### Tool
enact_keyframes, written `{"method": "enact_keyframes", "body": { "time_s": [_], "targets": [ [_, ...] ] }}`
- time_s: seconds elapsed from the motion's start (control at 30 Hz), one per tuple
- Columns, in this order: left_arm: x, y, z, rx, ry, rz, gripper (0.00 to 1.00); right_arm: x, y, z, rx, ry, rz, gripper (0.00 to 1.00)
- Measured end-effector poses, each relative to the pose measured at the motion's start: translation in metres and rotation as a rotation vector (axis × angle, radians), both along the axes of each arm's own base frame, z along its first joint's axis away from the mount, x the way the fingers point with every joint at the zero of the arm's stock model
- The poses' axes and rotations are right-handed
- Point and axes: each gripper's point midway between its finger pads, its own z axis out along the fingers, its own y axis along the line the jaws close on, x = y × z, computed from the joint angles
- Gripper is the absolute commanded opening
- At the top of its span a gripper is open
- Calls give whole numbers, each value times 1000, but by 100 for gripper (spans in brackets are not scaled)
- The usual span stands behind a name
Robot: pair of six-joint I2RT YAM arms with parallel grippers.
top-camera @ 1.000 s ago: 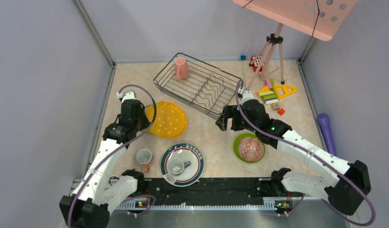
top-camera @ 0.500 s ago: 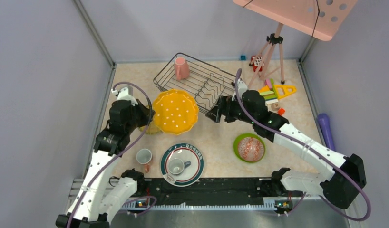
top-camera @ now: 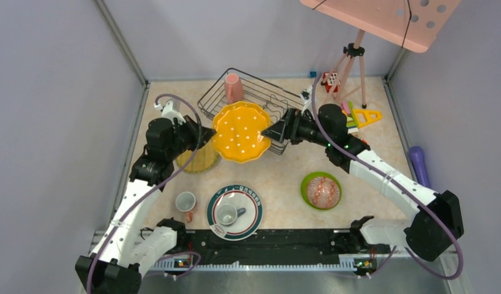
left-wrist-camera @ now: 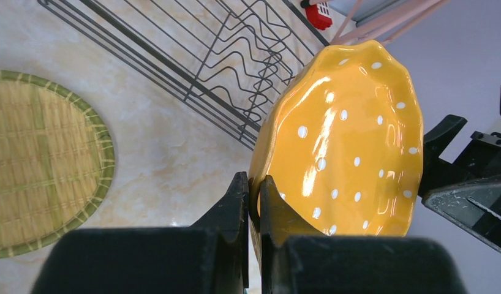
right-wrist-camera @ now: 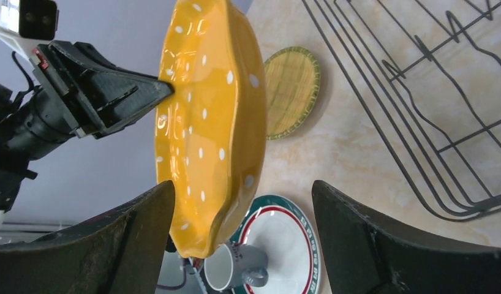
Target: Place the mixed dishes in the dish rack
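My left gripper (top-camera: 206, 136) (left-wrist-camera: 254, 184) is shut on the left rim of the yellow dotted scalloped plate (top-camera: 239, 131) (left-wrist-camera: 352, 141) and holds it tilted above the table, at the near edge of the dish rack (top-camera: 202, 101) (left-wrist-camera: 223, 55). My right gripper (top-camera: 274, 131) (right-wrist-camera: 242, 187) is open, its jaws straddling the plate's right edge (right-wrist-camera: 205, 122) without gripping it. A pink mug (top-camera: 233, 87) stands in the rack's far left corner.
A round woven mat lies under the left arm. A green-rimmed white plate (top-camera: 255, 205) with a cup (top-camera: 226, 214), a small cup (top-camera: 185, 201), and a lime plate (top-camera: 308, 184) holding a patterned bowl (top-camera: 323, 192) lie near. Toy blocks (top-camera: 352, 119) and a tripod (top-camera: 349, 67) stand at the far right.
My left gripper lifted the yellow dotted plate off the table and carried it right toward the rack, uncovering the woven mat. My right gripper moved left to the plate's right edge.
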Motion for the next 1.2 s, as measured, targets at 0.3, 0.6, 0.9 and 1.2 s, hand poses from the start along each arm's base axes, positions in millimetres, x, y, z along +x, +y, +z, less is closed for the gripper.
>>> {"method": "enact_keyframes", "body": {
  "time_s": [0.3,0.6,0.9,1.2],
  "targets": [
    [5,-13,10,-50,-32,-59,0,5,18,1,44,53,57,24],
    [14,-19,8,-60,-73,-80,31,19,14,1,25,89,28,0],
    [27,-19,20,-94,-118,-55,78,55,-16,-28,-209,-53,-80,0],
    [43,-7,-14,-37,5,38,98,94,-52,-14,-478,-330,-175,0]
  ]
}}
